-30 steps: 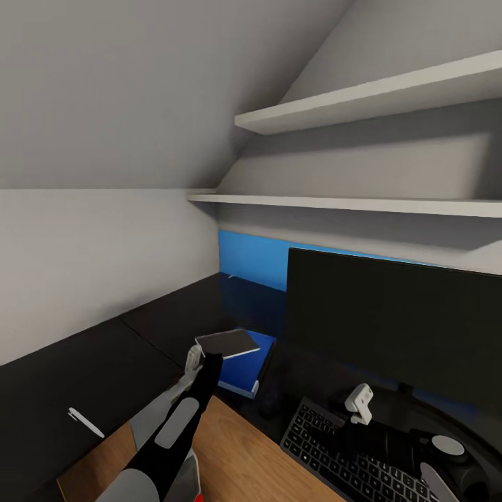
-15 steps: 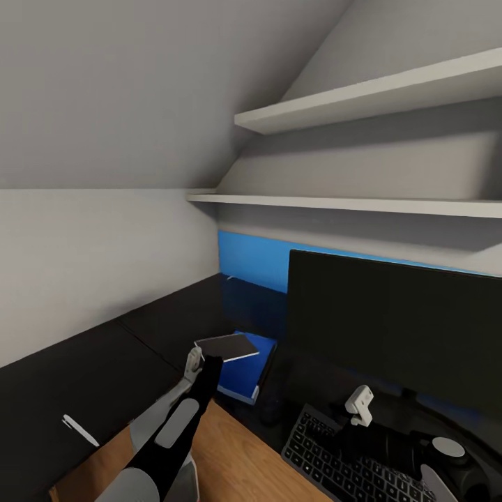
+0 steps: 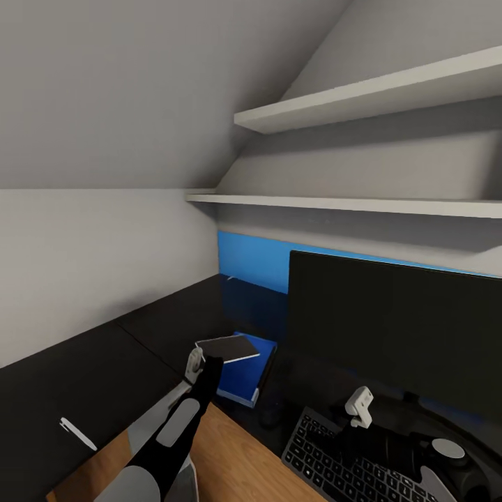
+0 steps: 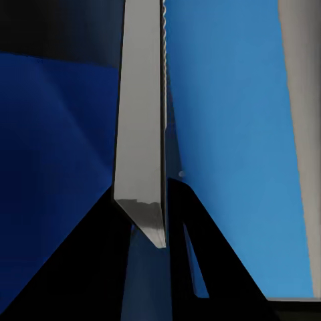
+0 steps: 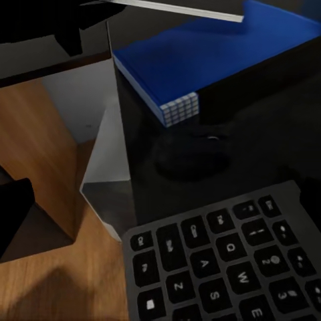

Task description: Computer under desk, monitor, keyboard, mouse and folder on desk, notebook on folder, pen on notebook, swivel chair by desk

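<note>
My left gripper [image 3: 207, 364] is shut on the near edge of the grey notebook [image 3: 227, 346], holding it flat just above the blue folder [image 3: 245, 373] on the black desk [image 3: 104, 369]. In the left wrist view the notebook [image 4: 140, 127] runs edge-on between the fingers, over the folder [image 4: 227, 134]. The monitor [image 3: 397, 328] stands to the right, with the keyboard [image 3: 335, 464] in front of it. A dark mouse [image 5: 194, 160] lies between the keyboard [image 5: 221, 261] and the folder [image 5: 200, 60]. The white pen [image 3: 77, 434] lies far left. My right gripper [image 3: 355, 418] hovers over the keyboard.
Two white shelves [image 3: 362, 202] hang on the wall above the monitor, under a sloping ceiling. A blue panel [image 3: 254, 261] backs the desk. A light wooden surface [image 3: 237, 460] shows under my left arm at the desk's near edge.
The view has shifted slightly, so the pen shows farther left. My left gripper keeps hold of the notebook, which sits a touch lower over the folder.
</note>
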{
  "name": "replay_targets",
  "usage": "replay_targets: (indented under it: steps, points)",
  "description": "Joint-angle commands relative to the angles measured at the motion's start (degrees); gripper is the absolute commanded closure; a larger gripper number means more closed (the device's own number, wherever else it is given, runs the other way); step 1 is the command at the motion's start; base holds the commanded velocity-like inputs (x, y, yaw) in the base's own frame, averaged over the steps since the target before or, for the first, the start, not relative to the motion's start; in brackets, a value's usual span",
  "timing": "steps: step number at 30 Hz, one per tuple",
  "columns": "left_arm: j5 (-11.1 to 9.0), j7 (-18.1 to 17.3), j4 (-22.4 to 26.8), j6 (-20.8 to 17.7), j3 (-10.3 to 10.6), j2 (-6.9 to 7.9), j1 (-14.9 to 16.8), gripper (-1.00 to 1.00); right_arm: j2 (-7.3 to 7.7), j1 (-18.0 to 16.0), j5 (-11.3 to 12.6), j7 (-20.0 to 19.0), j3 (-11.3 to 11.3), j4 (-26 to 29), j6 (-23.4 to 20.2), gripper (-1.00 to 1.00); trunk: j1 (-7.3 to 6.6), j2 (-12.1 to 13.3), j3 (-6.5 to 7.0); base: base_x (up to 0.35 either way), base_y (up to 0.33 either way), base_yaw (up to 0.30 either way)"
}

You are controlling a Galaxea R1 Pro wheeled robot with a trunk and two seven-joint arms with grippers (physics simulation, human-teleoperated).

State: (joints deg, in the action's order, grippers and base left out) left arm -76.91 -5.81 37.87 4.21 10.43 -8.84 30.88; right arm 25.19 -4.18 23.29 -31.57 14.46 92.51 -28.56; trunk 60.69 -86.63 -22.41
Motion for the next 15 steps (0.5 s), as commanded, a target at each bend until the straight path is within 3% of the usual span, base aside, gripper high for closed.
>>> replay_targets:
  steps: [1, 7, 15]
  points:
    - [-0.50, -0.08, -0.07, 0.34, 0.28, 0.04, 0.07, 1.00, 0.04, -0.05, 0.53, 0.11, 0.04, 0.03, -0.45, -1.00, 0.00, -0.04, -0.07, 0.041, -0.043, 0.000]
    - [-0.41, -0.09, -0.15, 0.58, 0.34, -0.01, 0.13, 1.00, 0.04, -0.04, 0.53, 0.11, -0.02, 0.03, -0.44, -1.00, 0.00, -0.04, -0.07, 0.115, -0.121, 0.000]
    - [0.37, 0.06, -0.30, 0.82, 0.53, 0.01, 0.26, 1.00, 0.04, 0.02, 0.53, 0.11, 0.03, 0.03, -0.39, -1.00, 0.00, -0.04, -0.07, 0.024, -0.025, 0.000]
